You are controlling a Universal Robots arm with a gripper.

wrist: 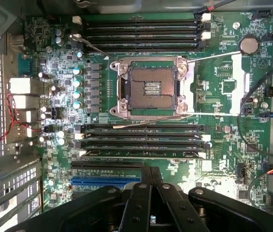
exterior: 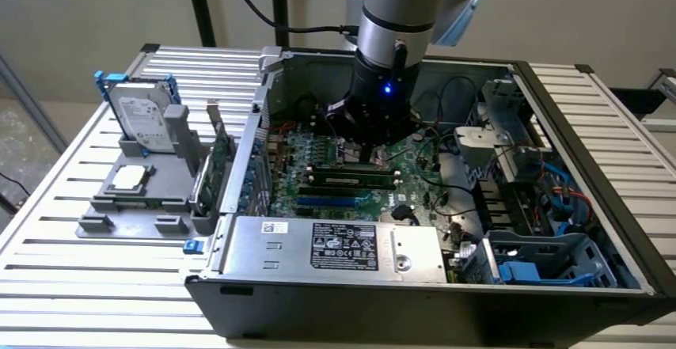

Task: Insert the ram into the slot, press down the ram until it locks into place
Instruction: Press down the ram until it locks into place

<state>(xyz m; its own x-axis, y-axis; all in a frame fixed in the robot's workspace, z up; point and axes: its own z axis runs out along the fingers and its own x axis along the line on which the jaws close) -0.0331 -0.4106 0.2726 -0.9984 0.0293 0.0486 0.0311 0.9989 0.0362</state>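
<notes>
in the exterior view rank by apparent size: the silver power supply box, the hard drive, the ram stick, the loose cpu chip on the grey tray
1. power supply
2. hard drive
3. ram, long but thin, so its place against the hard drive is unsure
4. cpu chip

Motherboard [wrist: 223, 87]: green, dotted with silver capacitors. Memory slots [wrist: 141, 135]: black with white end latches. Expansion socket [wrist: 105, 181]: blue. Ram [exterior: 349, 180]: green with a pale label, seated in a black slot. Gripper [wrist: 151, 193]: black. Arm [exterior: 396, 9]: silver-grey with a pale blue joint cap. Power supply [exterior: 328, 246]: grey with a black label. Case [exterior: 423, 305]: black
</notes>
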